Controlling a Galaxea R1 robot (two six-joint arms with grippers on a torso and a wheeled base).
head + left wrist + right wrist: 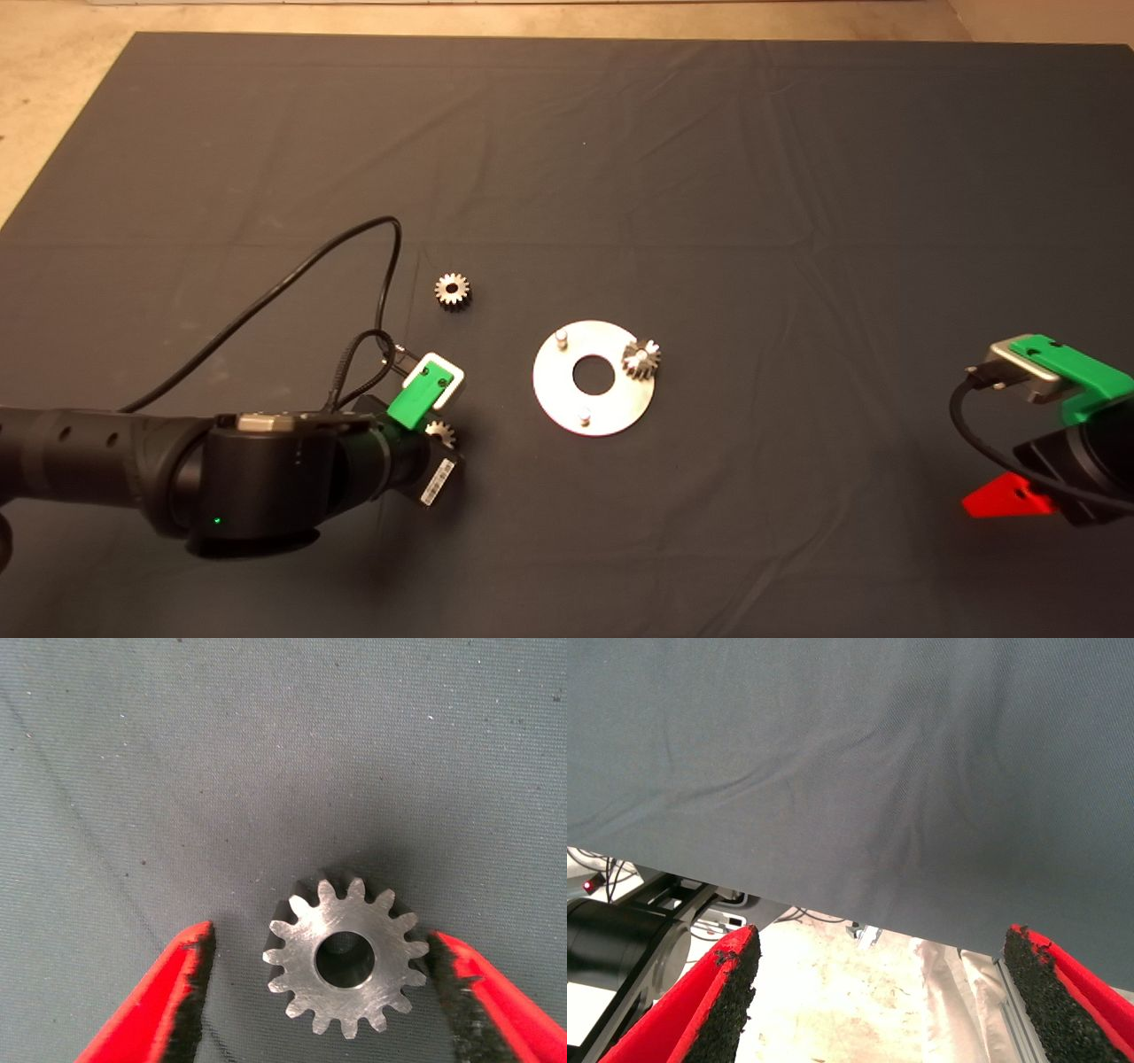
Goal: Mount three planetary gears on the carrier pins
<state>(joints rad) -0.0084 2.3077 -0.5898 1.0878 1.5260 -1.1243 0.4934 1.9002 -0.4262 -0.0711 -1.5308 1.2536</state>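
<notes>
— Left gripper (319, 992) hovers with fingers spread around one gear (344, 955), left of the disc?
— Yes. Another gear (640, 359) sits on the disc (594, 416); the third gear (453, 290) lies loose. Right gripper (877, 992) is released.

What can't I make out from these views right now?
- Gear under the left tool: head view shows only a sliver, the wrist hides the rest.
- Gear at the disc's edge: too small to tell whether it is fully down on its pin.
- Right tool: its wrist view shows only mat and floor, no parts.
</notes>
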